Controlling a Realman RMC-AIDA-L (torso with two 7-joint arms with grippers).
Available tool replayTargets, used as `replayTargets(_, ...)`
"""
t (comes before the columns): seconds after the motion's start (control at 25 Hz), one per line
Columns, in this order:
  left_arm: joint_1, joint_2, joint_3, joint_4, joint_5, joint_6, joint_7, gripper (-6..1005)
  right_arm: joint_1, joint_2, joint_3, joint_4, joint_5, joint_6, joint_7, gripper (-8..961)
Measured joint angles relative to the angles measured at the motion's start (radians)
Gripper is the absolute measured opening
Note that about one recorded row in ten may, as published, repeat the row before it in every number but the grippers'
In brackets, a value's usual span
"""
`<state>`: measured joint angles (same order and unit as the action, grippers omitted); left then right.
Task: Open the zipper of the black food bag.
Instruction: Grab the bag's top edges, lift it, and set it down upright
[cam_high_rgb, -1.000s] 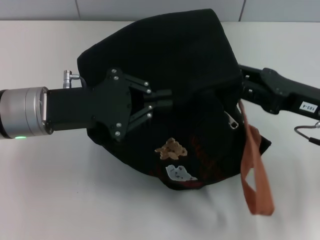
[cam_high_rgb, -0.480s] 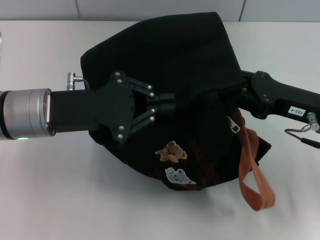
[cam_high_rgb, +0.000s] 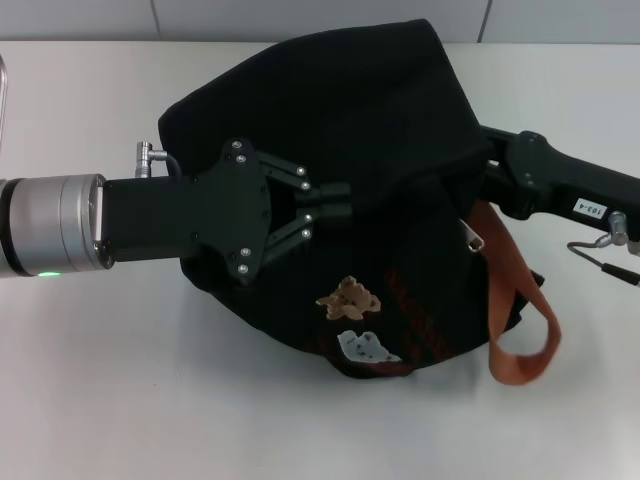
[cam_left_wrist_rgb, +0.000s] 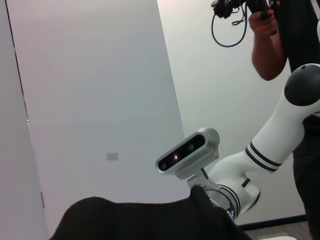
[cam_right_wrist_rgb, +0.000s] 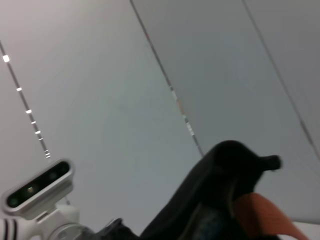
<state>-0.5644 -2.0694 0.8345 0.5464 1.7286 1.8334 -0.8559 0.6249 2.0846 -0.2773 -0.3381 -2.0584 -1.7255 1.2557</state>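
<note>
The black food bag (cam_high_rgb: 350, 120) lies slumped on the white table (cam_high_rgb: 120, 380), bear patch (cam_high_rgb: 347, 296) and white patch (cam_high_rgb: 364, 347) facing the front. My left gripper (cam_high_rgb: 333, 203) reaches in from the left and is shut on a fold of the bag's fabric near its middle. At the bag's right side, my right gripper (cam_high_rgb: 488, 180) is pressed into the fabric, its tip hidden there. The zipper's silver pull tab (cam_high_rgb: 472, 239) hangs free just below it. A rust-brown strap (cam_high_rgb: 518, 320) loops down at the right. Black fabric (cam_left_wrist_rgb: 150, 220) fills the bottom of the left wrist view.
A thin metal hook on a cable (cam_high_rgb: 600, 255) hangs off the right arm. A metal edge (cam_high_rgb: 3, 90) shows at the table's far left. The wall meets the table just behind the bag. The right wrist view shows bag fabric and strap (cam_right_wrist_rgb: 260, 215).
The right gripper has shifted slightly back and right, tugging the bag's right side. The strap loop has swung outward to the right. The left gripper has barely moved.
</note>
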Motion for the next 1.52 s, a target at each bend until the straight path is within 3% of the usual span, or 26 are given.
replayTargets(0.48, -0.005, 0.002, -0.006, 0.006, 0.0, -0.014, 0.0, 73, -0.017, -0.008, -0.005, -0.061, 0.019, -0.169, 0.029, 453)
replayTargets(0.8, -0.008, 0.0, -0.001, 0.002, 0.0, -0.02, 0.0, 72, -0.018, -0.007, -0.009, -0.073, 0.016, -0.122, 0.012, 453)
replayTargets(1.2, -0.008, 0.0, -0.001, 0.0, 0.001, -0.021, 0.0, 73, -0.042, -0.003, -0.075, -0.065, 0.005, -0.085, -0.204, 453)
replayTargets(1.52, -0.006, 0.0, 0.0, -0.002, 0.001, -0.017, 0.0, 73, -0.055, 0.0, -0.065, 0.011, 0.019, -0.038, -0.448, 453)
